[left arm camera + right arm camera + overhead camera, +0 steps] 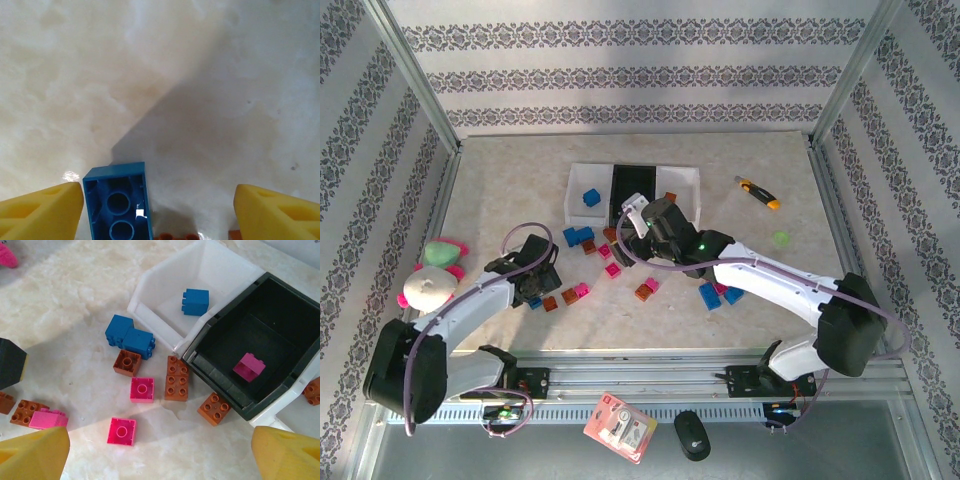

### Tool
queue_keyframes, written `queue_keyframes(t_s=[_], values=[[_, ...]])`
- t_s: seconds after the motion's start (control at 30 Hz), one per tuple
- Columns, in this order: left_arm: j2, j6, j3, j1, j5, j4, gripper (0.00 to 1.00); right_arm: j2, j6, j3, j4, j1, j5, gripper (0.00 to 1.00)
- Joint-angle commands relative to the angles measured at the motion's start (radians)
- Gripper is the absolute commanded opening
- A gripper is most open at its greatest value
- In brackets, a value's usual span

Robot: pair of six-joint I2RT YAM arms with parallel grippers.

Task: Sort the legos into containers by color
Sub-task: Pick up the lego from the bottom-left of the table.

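Note:
In the left wrist view a blue lego (117, 205) lies studs-down on the table. It sits between my left gripper's (159, 194) yellow fingers, right by the left finger (42, 212) and well apart from the right one (275, 212). The gripper is open. Seen from above, the left gripper (533, 288) is low over loose legos. My right gripper (160, 445) hangs open and holds nothing, above magenta legos (142, 390) and orange legos (176, 378). Just ahead, the white container (150, 292) holds a blue lego (195, 301) and the black container (215, 372) a magenta one (248, 366).
Loose legos (578, 236) lie scattered between the containers (578, 178) and the arms. A plush toy (435, 275) lies at the left, a utility knife (758, 192) at the back right and a red-and-white packet (620, 425) in front of the rail.

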State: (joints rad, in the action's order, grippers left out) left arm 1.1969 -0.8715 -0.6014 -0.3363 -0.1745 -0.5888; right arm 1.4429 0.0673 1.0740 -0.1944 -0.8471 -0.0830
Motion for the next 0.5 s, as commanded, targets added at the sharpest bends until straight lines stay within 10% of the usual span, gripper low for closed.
queue_keyframes(t_s=[0.0,0.47], values=[[0.041,-0.021,0.004,0.025,0.018,-0.010,0.72,0.006,-0.025,0.040,-0.014,-0.009,0.010,0.93],[0.040,0.037,-0.041,0.045,0.020,-0.051,0.29,-0.022,-0.004,0.030,-0.015,-0.009,-0.037,0.93]])
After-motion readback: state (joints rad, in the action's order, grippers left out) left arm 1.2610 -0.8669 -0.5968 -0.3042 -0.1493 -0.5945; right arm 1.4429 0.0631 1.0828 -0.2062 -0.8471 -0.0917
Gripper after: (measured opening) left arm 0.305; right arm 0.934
